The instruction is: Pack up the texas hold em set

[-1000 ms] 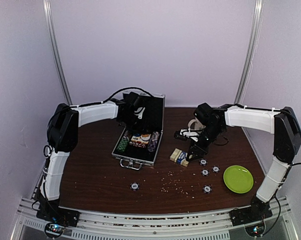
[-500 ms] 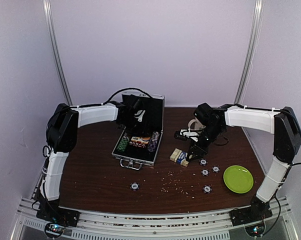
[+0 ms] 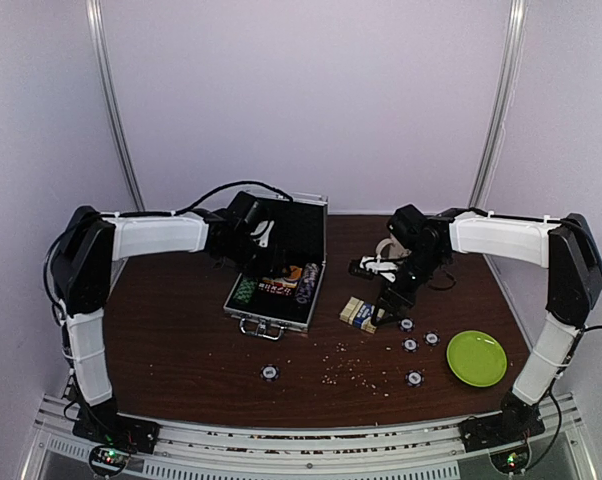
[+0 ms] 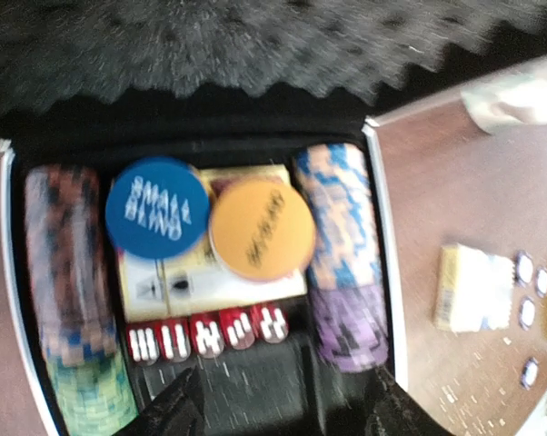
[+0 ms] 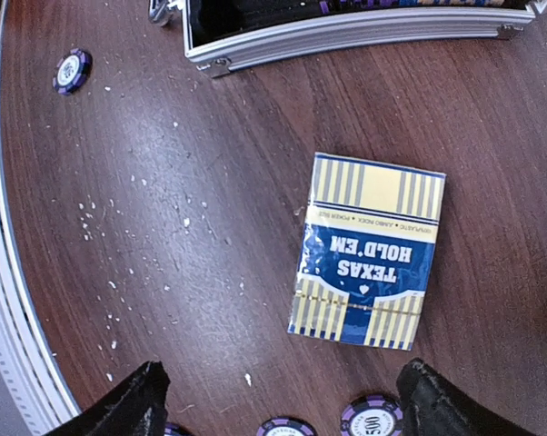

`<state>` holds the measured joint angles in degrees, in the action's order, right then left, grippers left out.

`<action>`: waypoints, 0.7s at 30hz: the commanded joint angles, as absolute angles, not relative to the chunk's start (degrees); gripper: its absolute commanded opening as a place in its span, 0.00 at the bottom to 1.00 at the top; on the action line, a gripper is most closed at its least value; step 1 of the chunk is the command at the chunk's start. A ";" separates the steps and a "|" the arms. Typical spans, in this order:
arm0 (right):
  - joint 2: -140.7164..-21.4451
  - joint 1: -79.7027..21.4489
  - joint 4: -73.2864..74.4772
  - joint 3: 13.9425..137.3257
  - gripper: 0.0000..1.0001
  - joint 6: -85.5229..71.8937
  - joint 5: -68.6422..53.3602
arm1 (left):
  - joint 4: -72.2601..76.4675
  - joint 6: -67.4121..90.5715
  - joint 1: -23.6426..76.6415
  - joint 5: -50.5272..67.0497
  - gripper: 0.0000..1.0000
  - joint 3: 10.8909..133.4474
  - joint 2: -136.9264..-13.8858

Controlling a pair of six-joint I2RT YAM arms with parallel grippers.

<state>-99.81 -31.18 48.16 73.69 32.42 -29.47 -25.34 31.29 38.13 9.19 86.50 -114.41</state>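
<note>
The silver case (image 3: 271, 312) lies open at mid-table with its lid (image 3: 303, 222) upright. Inside it are two rows of poker chips (image 4: 342, 245), a blue disc (image 4: 155, 207), an orange disc (image 4: 262, 227), a card deck (image 4: 210, 277) under the discs and red dice (image 4: 205, 331). My left gripper (image 4: 278, 413) hovers over the case's front compartment, open and empty. A blue-cream card deck (image 5: 369, 250) lies flat on the table right of the case. My right gripper (image 5: 278, 409) hangs above it, open wide, touching nothing. Loose chips (image 3: 410, 344) lie near the deck, and one chip (image 3: 270, 372) lies in front of the case.
A lime green plate (image 3: 476, 357) sits at the right front. A cream mug (image 3: 387, 249) stands behind the right gripper. Pale crumbs (image 3: 346, 368) are scattered over the brown table in front of the case.
My right gripper has opened wide over the deck, which has not moved. My left arm has swung its elbow out to the left and the gripper has drawn back slightly over the case.
</note>
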 commanded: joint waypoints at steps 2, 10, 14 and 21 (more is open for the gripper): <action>-100.40 -31.64 45.15 74.69 0.89 29.31 -23.42 | -14.74 35.65 40.76 7.72 0.63 75.95 -105.15; -107.42 -34.04 44.75 78.87 0.88 27.61 -18.85 | -14.28 35.22 42.39 2.83 0.62 67.70 -98.75; -111.38 -35.57 44.92 81.61 0.88 26.78 -14.71 | -14.54 35.67 42.72 -0.28 0.62 62.53 -93.60; -116.46 -35.99 47.15 86.04 0.85 26.19 -11.17 | -14.87 36.83 42.74 -2.17 0.62 55.15 -87.98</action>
